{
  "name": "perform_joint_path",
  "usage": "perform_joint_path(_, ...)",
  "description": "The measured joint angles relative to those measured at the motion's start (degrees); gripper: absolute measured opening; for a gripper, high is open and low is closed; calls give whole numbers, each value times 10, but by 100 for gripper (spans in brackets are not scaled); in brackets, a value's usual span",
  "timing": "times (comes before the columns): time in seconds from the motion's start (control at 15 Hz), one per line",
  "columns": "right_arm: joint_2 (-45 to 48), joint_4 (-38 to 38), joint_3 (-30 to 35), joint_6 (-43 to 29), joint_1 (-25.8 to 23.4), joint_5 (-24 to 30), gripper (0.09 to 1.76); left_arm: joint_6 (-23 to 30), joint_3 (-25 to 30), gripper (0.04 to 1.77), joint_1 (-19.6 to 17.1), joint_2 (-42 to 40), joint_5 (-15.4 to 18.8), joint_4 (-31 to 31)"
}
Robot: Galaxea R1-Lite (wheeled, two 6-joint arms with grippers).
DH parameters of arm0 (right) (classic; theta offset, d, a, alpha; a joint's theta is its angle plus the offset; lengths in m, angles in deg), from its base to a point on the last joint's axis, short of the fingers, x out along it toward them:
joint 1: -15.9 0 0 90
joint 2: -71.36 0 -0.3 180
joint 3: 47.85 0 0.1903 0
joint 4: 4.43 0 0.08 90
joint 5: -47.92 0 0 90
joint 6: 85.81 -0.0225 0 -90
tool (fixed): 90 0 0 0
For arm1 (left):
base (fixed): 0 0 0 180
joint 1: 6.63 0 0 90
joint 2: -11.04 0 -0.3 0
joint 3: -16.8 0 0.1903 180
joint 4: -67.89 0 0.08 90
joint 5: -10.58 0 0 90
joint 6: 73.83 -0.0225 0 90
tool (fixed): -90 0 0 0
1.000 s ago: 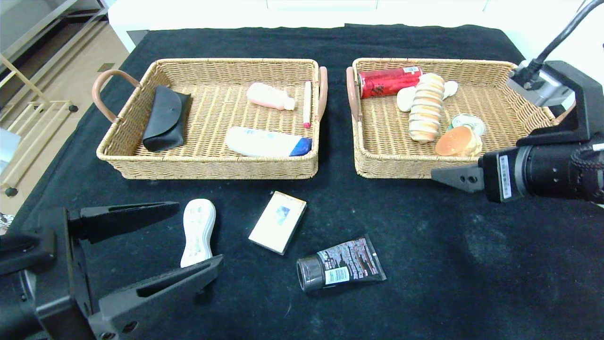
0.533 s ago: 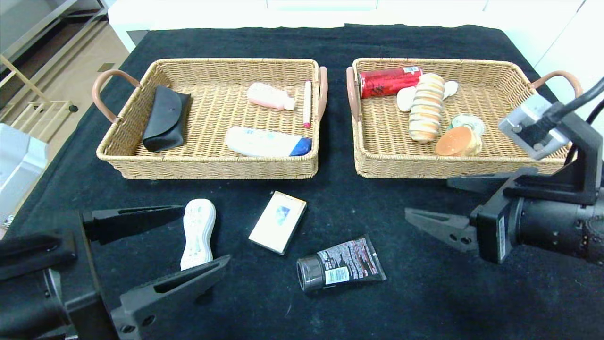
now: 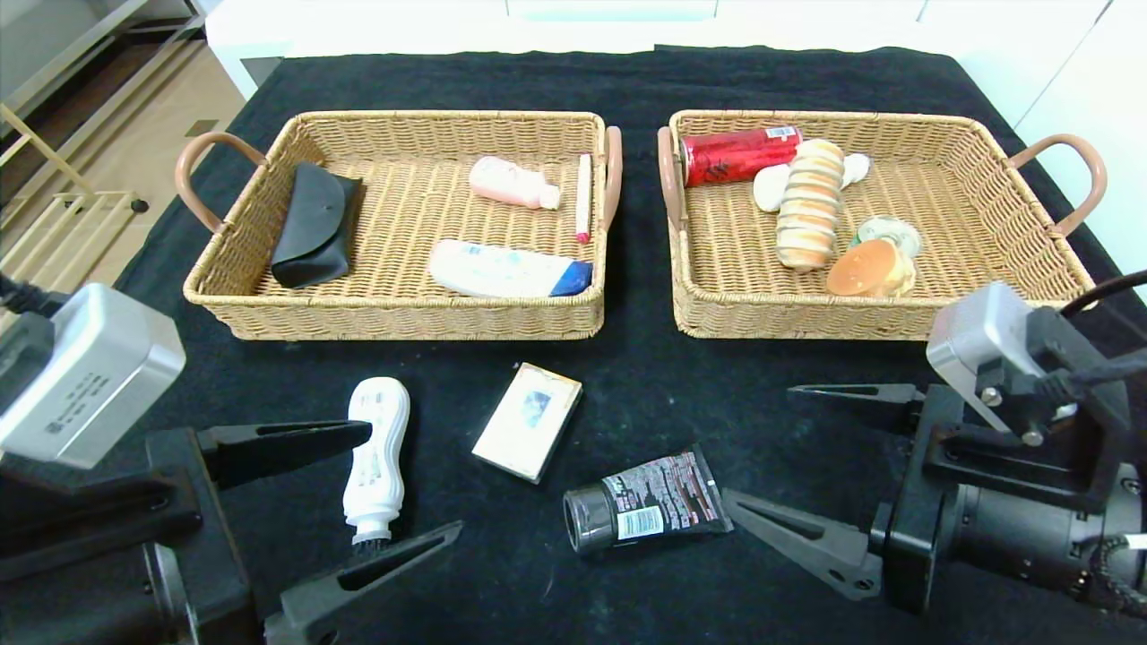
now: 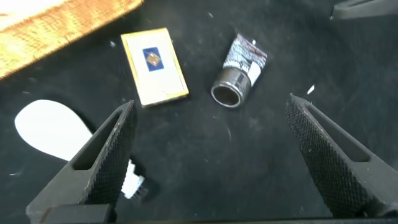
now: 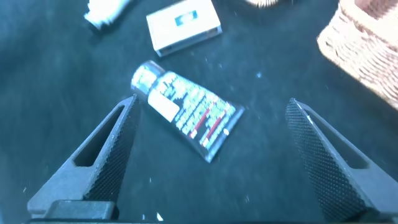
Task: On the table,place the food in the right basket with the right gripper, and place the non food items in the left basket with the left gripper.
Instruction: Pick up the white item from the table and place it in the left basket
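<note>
Three items lie on the black cloth: a white brush-like tool (image 3: 376, 448), a small cream box (image 3: 527, 421) and a black tube (image 3: 645, 511). My left gripper (image 3: 412, 481) is open and empty, well above the table at the near left, its fingers on either side of the white tool's near end. My right gripper (image 3: 760, 442) is open and empty, just right of the black tube. The left wrist view shows the box (image 4: 154, 65), the tube (image 4: 239, 62) and the white tool (image 4: 50, 127) beyond the open gripper (image 4: 210, 106). The right wrist view shows the tube (image 5: 186, 109) between the fingers of the open gripper (image 5: 211, 102).
The left basket (image 3: 394, 318) holds a black case (image 3: 314, 224), a pink bottle (image 3: 511, 182), a pen and a white-blue tube (image 3: 506, 269). The right basket (image 3: 806, 321) holds a red can (image 3: 739, 154), stacked biscuits (image 3: 809, 204), a burger (image 3: 867, 269) and a small tin.
My right gripper has come back from the right basket's front edge to above the cloth beside the black tube. My left gripper has shifted slightly right. No item has moved.
</note>
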Motion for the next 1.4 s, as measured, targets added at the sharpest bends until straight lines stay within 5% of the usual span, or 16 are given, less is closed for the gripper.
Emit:
perform_joint_path(0.47, -7, -126, 110, 18, -41, 21, 170, -4, 4, 172, 4, 15, -33, 0)
perform_joint_path(0.67, -4, -140, 117, 16, -75, 42, 170, -20, -23, 172, 4, 28, -92, -13)
perform_joint_path(0.93, 10, -141, 125, 16, -106, 81, 170, -20, -95, 172, -6, 34, -132, -161)
perform_joint_path(1.2, 18, -140, 131, 4, -115, 86, 170, -16, -124, 172, -38, 35, -169, -200)
perform_joint_path(1.4, 18, -141, 129, 3, -131, 86, 170, 69, -173, 172, -56, 57, -189, -281)
